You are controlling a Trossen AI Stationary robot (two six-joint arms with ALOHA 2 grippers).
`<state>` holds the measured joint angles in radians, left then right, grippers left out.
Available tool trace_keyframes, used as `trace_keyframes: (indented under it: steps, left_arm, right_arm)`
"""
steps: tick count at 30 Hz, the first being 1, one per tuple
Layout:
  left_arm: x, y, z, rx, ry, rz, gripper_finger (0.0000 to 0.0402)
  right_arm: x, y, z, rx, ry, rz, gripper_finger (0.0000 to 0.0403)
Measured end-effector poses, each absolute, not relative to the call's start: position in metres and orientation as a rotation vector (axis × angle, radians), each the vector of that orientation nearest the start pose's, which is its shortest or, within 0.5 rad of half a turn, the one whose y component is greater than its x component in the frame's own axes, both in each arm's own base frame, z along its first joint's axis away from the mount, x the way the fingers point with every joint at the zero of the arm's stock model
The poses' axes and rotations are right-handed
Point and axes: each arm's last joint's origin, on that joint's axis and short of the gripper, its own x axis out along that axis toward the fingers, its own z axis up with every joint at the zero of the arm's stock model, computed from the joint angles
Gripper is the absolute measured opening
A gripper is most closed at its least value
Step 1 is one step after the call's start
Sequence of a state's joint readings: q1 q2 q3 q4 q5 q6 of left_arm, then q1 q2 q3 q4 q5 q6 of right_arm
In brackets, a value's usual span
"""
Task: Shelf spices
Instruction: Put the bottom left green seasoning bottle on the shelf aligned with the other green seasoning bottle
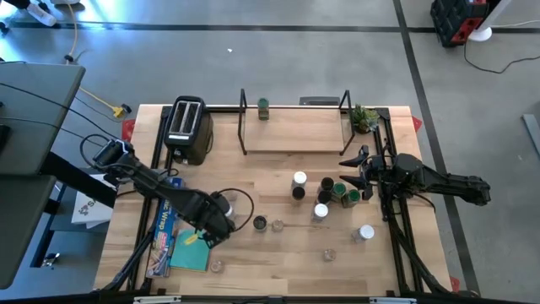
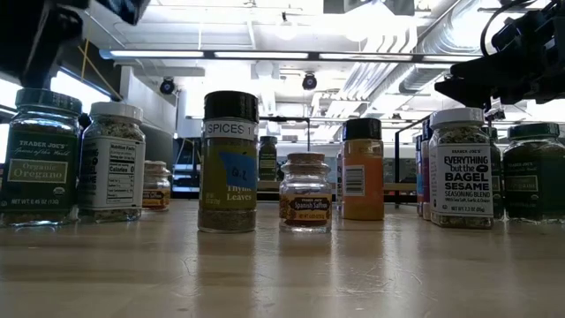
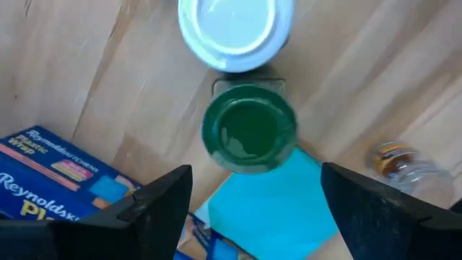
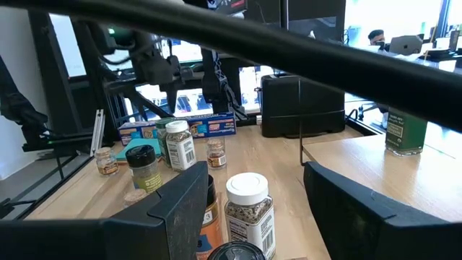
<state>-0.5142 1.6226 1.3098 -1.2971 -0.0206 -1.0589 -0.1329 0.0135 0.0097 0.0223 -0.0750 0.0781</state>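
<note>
Several small spice jars (image 1: 321,196) stand on the wooden table; one green-topped jar (image 1: 263,107) stands on the light-wood shelf (image 1: 295,131) at the far edge. My left gripper (image 1: 213,225) hangs open over the table's near left. In the left wrist view its fingers (image 3: 155,209) stand either side of a green-topped jar (image 3: 249,130), above it, with a white-topped jar (image 3: 229,29) just beyond. My right gripper (image 1: 348,167) is part open, level and above the jar tops at the right of the jar cluster. A white-topped jar (image 4: 249,206) stands just ahead of its fingers.
A black-and-silver toaster (image 1: 187,128) stands left of the shelf, and a small potted plant (image 1: 364,118) at its right end. A blue plastic wrap box (image 1: 164,232) and a turquoise pad (image 1: 191,252) lie by my left gripper. Single jars (image 1: 364,233) dot the near side.
</note>
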Motion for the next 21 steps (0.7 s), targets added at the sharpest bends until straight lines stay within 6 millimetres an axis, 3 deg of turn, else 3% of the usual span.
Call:
trace_keyframes:
  steps: [6, 15, 21]
  left_arm:
    - [0.248, -0.129, 0.242, -0.367, 1.518, 0.478, 0.0308]
    - [0.253, -0.125, 0.219, -0.46, 1.471, 0.464, 0.0307]
    - [0.253, -0.125, 0.217, -0.476, 1.471, 0.487, 0.0269]
  right_arm:
    - [0.097, -0.011, 0.168, 0.076, -0.021, -0.057, 0.0224]
    - [0.097, -0.011, 0.168, 0.076, -0.021, -0.057, 0.0224]
    - [0.097, -0.011, 0.168, 0.076, -0.021, -0.057, 0.0224]
